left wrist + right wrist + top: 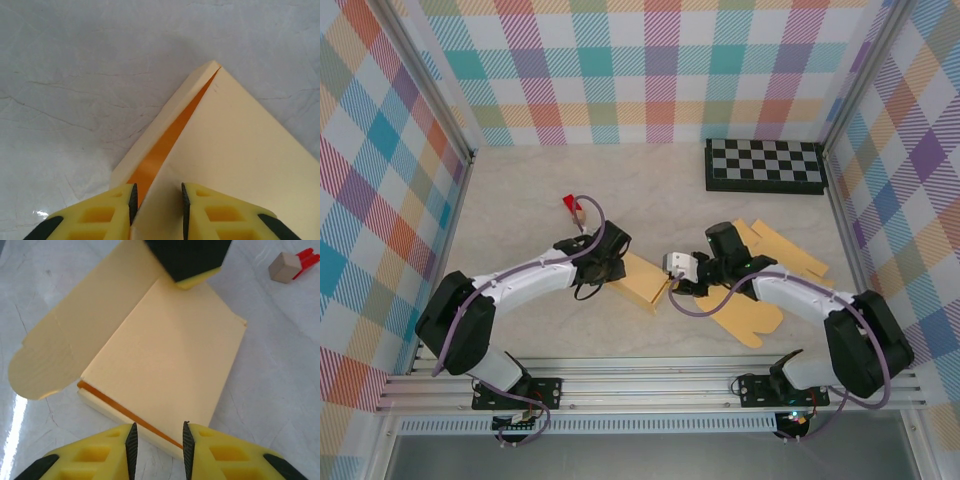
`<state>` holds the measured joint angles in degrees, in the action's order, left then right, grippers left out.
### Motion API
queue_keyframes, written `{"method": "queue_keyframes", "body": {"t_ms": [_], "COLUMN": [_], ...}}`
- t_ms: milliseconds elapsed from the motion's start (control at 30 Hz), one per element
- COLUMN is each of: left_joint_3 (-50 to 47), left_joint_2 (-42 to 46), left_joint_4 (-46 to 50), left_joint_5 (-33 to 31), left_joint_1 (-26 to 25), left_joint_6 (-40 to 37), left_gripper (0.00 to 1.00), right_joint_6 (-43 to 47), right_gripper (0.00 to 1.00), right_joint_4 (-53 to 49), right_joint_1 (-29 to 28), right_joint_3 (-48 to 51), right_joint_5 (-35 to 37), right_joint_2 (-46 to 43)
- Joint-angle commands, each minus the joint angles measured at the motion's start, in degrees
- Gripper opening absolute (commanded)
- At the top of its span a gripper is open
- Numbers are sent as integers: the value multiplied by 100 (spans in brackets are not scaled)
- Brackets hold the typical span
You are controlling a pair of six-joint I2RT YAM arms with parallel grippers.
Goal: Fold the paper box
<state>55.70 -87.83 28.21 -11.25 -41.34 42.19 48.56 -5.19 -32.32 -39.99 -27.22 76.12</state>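
Note:
The paper box (642,282) is a tan, flat folded pack lying on the table between the two arms. In the right wrist view the box (165,355) shows an orange slit along its near edge, and a flat rounded flap (45,360) lies beside it. My left gripper (610,262) is at the box's far-left end. Its jaws (157,210) stand slightly apart over the top panel (240,150), with the panel's edge against the left pad. My right gripper (672,278) is open just short of the box's near edge, with nothing between its fingertips (159,450).
Flat tan cardboard sheets (760,300) lie under and beside the right arm. A small wooden block with a red end (572,206) sits behind the left gripper. A checkerboard (765,165) lies at the back right. Plaid walls enclose the table.

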Motion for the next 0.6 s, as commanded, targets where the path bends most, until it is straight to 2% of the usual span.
{"method": "queue_keyframes", "body": {"t_ms": [0, 67, 200, 333, 433, 567], "left_joint_3": [-319, -381, -480, -534, -617, -703], "left_joint_2": [-15, 14, 84, 117, 177, 244], "left_joint_4": [695, 679, 679, 714, 704, 695], "left_joint_5": [-394, -445, -543, -579, -583, -624], "left_joint_1": [-99, -119, -128, -128, -124, -128], "left_joint_6": [-75, -27, 104, 237, 324, 418], "left_gripper": [30, 32, 35, 45, 48, 50], "right_joint_6": [-1322, -2837, -5776, -7809, -8596, -8994], "right_gripper": [31, 32, 34, 43, 45, 46], "right_joint_4": [-89, 119, -580, -1171, -1332, -1258], "right_joint_1": [-12, -30, -256, -485, -842, -1217], "right_joint_3": [-221, -377, -937, -1189, -1242, -1319], "right_joint_5": [206, 906, 2283, 2675, 2858, 2993], "right_joint_2": [-295, -248, 293, 767, 1022, 1264]}}
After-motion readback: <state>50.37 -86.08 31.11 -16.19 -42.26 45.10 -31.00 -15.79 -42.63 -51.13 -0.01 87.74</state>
